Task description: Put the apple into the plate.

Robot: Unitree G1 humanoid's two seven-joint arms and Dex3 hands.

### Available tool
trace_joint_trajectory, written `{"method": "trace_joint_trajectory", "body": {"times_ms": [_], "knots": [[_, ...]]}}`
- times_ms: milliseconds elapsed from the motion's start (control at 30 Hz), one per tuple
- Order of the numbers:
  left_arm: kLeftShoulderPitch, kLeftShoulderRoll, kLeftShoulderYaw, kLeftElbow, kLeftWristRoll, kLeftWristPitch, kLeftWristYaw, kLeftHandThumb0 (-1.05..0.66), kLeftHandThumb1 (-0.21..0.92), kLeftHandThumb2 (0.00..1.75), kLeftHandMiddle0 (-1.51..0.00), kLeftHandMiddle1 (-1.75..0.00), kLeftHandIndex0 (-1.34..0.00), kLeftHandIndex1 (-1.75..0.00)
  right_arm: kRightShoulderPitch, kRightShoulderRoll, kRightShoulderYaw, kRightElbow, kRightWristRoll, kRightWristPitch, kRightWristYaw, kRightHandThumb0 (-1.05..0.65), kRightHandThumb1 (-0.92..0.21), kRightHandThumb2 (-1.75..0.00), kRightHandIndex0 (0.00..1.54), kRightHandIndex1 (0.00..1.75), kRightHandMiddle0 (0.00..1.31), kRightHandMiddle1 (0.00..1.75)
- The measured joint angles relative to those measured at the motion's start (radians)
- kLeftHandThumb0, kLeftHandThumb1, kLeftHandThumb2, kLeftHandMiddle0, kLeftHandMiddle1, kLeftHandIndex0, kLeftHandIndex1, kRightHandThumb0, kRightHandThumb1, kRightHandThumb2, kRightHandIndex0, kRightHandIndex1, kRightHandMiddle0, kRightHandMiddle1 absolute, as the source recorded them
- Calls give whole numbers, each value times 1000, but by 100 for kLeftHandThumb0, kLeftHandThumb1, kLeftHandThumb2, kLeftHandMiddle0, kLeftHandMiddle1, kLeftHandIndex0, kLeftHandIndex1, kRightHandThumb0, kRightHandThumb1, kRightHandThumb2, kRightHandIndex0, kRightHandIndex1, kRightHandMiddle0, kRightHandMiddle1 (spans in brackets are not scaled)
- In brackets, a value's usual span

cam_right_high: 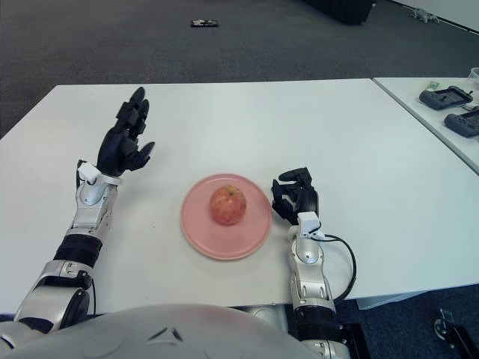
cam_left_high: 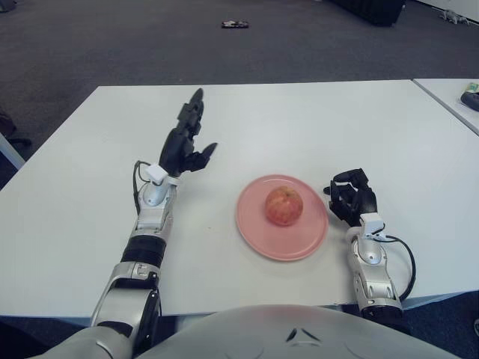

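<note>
A red-yellow apple (cam_left_high: 284,206) sits in the middle of the pink plate (cam_left_high: 254,228) on the white table. My left hand (cam_left_high: 187,139) is raised above the table to the left of the plate, fingers spread and pointing up, holding nothing. My right hand (cam_left_high: 352,194) shows just right of the plate's rim, fingers curled, with nothing in it.
The white table (cam_left_high: 322,120) stretches well beyond the plate on all sides. A second table (cam_right_high: 441,105) at the far right carries dark devices (cam_right_high: 447,97). A small dark object (cam_left_high: 233,25) lies on the grey carpet beyond.
</note>
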State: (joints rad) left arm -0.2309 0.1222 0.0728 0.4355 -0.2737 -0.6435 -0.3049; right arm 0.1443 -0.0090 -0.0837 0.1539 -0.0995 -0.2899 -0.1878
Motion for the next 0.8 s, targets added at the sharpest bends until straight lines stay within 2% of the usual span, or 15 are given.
{"method": "trace_joint_trajectory", "body": {"times_ms": [100,167,267,333,433,567,800], "knots": [[45,-47,24,-12,-28,8,27,-74,77,65,-4,-60,0,-98,-1,0,0,-1,0,4,-1,-36,-80,-70,55,114,27,175],[77,-74,33,-20,-24,13,57,-73,78,68,-4,-82,0,-123,-2,0,0,-1,0,6,-1,-36,-80,-70,56,114,27,175],[112,-111,46,-18,-12,19,96,-70,80,72,-11,-103,-1,-140,-2,0,0,-1,-1,7,-2,-36,-80,-69,56,114,26,175],[118,-124,57,6,3,18,121,-54,79,71,-21,-125,-14,-157,-2,0,0,-1,-1,7,-2,-36,-80,-69,56,115,26,175],[117,-136,91,56,45,30,207,-43,75,76,-36,-158,-26,-169,-5,0,1,0,-5,7,-3,-36,-80,-70,58,116,27,175],[115,-152,121,88,84,39,301,-40,72,80,-52,-170,-31,-173,-7,0,-1,2,-7,7,-9,-36,-79,-70,59,117,27,175],[114,-170,137,112,91,37,340,-38,72,81,-69,-174,-32,-175,-11,0,-3,9,-6,7,-13,-36,-79,-71,59,119,27,175]]}}
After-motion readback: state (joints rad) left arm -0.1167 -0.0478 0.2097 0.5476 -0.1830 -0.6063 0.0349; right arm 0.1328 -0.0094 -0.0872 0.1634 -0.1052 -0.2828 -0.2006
